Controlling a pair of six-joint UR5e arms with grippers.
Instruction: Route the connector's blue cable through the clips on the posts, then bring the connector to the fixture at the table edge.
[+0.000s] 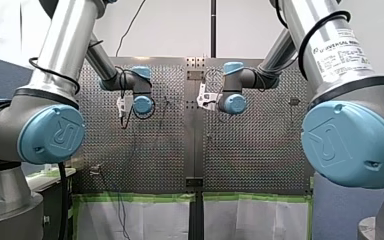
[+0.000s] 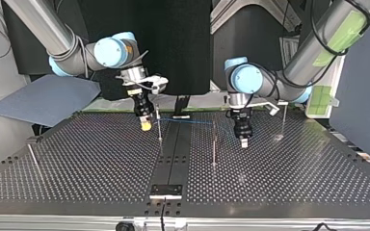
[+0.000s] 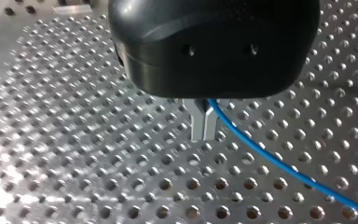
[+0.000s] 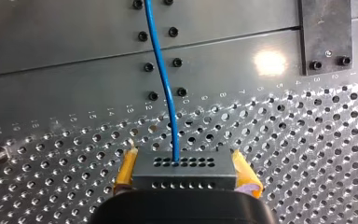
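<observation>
Right wrist view: my right gripper (image 4: 183, 162) is clamped by its yellow pads on the connector (image 4: 182, 175). Left wrist view: my left gripper (image 3: 204, 127) is pinched shut on the blue cable (image 3: 270, 156), which runs gripper to gripper along the table's (image 2: 77, 163) arm-side edge, past a post (image 2: 159, 126). Seating in the clips cannot be told.

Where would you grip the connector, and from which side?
By its two short ends, coming from behind, opposite the blue cable. The connector is a flat block with the cable leaving its far face; my right gripper holds it that way.
</observation>
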